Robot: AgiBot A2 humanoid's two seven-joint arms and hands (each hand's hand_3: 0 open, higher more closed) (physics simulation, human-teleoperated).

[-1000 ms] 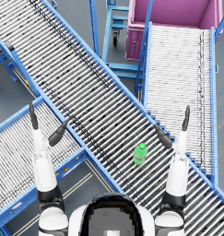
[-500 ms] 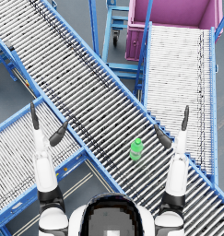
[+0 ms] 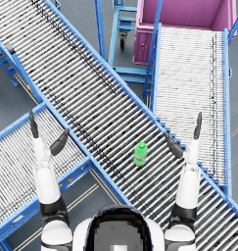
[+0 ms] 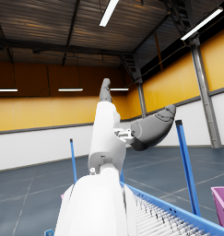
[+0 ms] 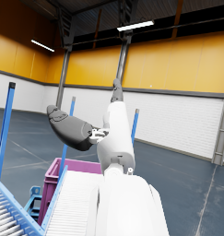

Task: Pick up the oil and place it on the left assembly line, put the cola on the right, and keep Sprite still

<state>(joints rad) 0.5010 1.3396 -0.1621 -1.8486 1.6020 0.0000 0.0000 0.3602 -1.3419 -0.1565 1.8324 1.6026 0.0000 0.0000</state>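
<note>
While the left robot hand and the right robot hand are raised with fingers spread wide and nothing in them, the green Sprite bottle stands upright on the middle roller conveyor. It is about midway between the blue side rails and nearer the right robot hand. The left assembly line lies under the left robot hand. The right assembly line runs up to a pink bin.

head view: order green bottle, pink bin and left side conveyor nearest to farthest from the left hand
From the left hand:
1. left side conveyor, directly beneath it.
2. green bottle, on the middle conveyor, toward the robot's right.
3. pink bin, far at the upper right.
</note>
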